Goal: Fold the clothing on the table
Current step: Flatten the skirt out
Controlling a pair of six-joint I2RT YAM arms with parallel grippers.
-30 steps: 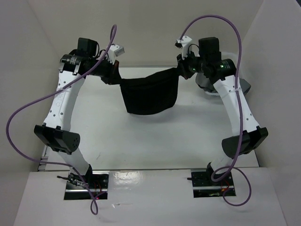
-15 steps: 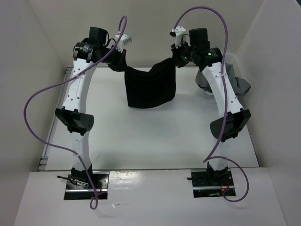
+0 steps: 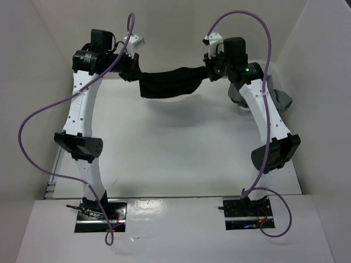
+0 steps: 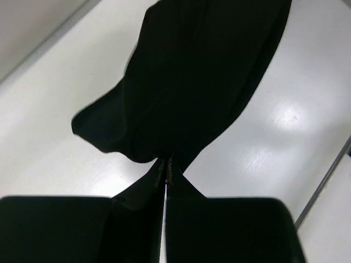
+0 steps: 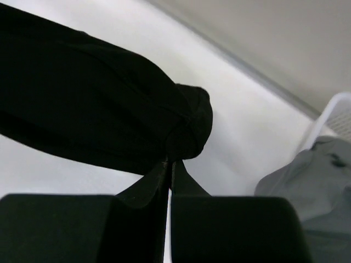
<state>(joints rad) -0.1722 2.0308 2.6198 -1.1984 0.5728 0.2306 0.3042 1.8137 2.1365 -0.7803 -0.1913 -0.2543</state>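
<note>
Two grips: left gripper (image 4: 166, 164), right gripper (image 5: 170, 161) clamp clothing (image 3: 167, 83) aloft at 12 o'clock | step: spreading | next: you lay it flat on table (image 3: 164, 159)

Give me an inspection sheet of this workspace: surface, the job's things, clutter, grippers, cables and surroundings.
Surface: large flat white table, smooth, no stains seen.
Job's things: plain black soft fabric garment, bunched, strung between both arms, seemingly lifted off the table.
Clutter: grey cloth garment by a white plastic mesh basket at the far right edge.
Grippers: left gripper fingers shut on one end of the garment; right gripper fingers shut on the other end.
Cables: purple cables loop free from each arm, apart from the garment.
Surroundings: plain white walls on three sides; nothing else seen.
</note>
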